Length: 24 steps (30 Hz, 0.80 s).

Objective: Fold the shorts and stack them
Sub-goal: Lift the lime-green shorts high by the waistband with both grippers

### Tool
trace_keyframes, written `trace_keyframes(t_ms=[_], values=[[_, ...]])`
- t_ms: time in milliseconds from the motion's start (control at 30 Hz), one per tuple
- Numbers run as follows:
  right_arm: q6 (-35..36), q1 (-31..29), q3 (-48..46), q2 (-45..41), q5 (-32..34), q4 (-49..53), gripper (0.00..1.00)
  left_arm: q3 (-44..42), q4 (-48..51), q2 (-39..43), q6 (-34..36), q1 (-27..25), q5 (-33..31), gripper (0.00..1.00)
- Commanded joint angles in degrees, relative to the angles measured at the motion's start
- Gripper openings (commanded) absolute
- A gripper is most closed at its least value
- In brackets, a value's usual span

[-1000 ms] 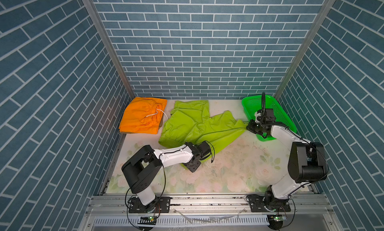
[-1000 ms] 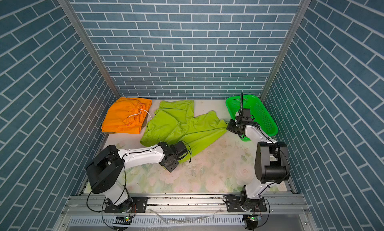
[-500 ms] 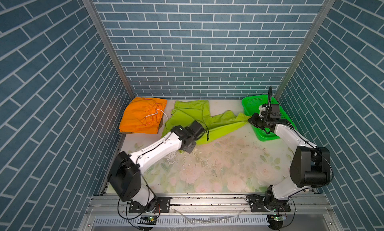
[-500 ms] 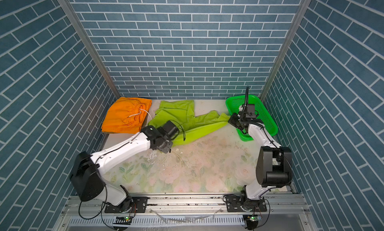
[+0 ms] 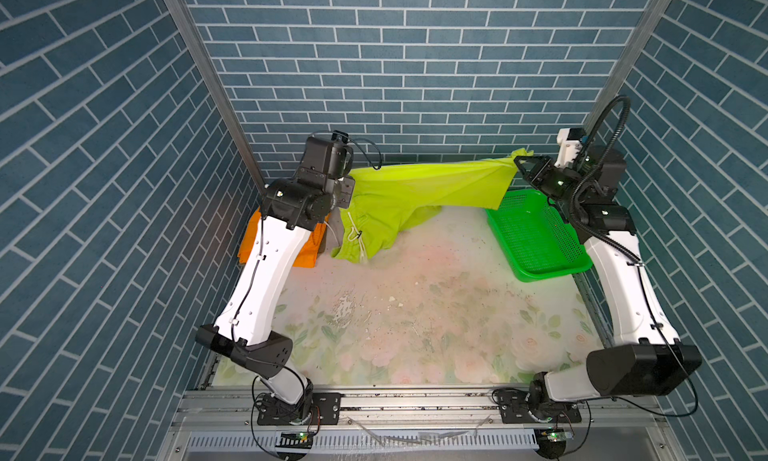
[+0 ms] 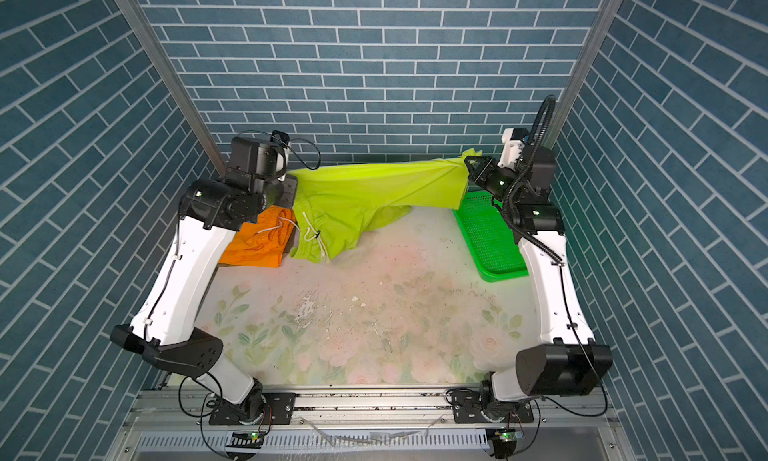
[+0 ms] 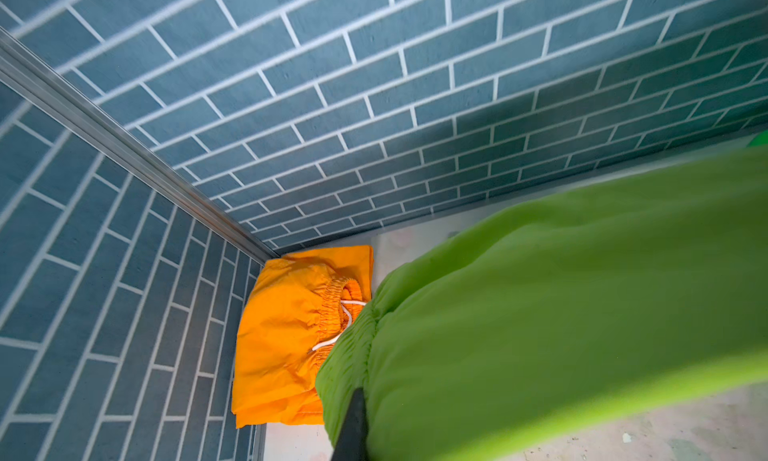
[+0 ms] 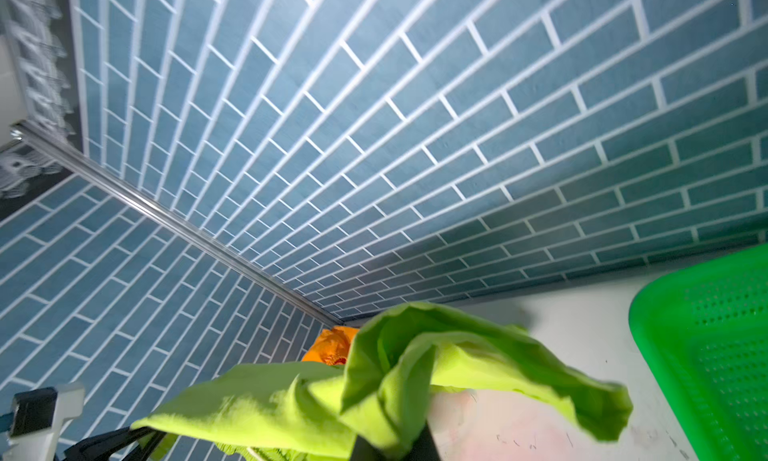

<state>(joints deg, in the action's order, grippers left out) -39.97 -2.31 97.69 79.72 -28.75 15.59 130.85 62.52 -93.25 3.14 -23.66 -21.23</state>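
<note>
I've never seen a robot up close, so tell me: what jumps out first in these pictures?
The lime green shorts hang stretched above the back of the table between the left hand and the right hand, both shut on the cloth. Folded orange shorts lie in the back left corner, and a green basket sits at the right.

no legible text, no labels, brands, numbers or signs readable anywhere

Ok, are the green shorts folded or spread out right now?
Spread out, not folded: the green shorts hang stretched in the air between the left gripper and right gripper.
</note>
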Motion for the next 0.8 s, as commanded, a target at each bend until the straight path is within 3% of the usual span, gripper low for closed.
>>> trace_keyframes(t_ms=[0,167,300,433,600,767], values=[[3.2,5.0,6.1,-7.2,9.5,3.3,0.00,10.6,5.7,5.7,0.7,2.4,-4.9,0.00],[2.7,9.2,14.4,-9.2,8.2,7.6,0.00,13.4,4.1,11.7,-1.9,2.3,2.6,0.00],[2.4,11.9,25.0,-3.1,7.8,11.9,0.00,13.6,3.3,12.4,0.5,2.5,-2.2,0.00],[1.7,12.9,36.0,9.6,6.8,15.9,0.00,12.3,3.4,9.1,3.8,5.2,-4.8,0.00],[4.2,10.8,43.5,28.9,3.3,21.2,0.00,0.1,3.6,4.4,1.3,13.0,-1.7,0.00],[11.5,4.9,36.0,39.4,7.0,21.4,0.00,-18.1,-0.6,-0.9,1.5,17.2,0.4,0.00]])
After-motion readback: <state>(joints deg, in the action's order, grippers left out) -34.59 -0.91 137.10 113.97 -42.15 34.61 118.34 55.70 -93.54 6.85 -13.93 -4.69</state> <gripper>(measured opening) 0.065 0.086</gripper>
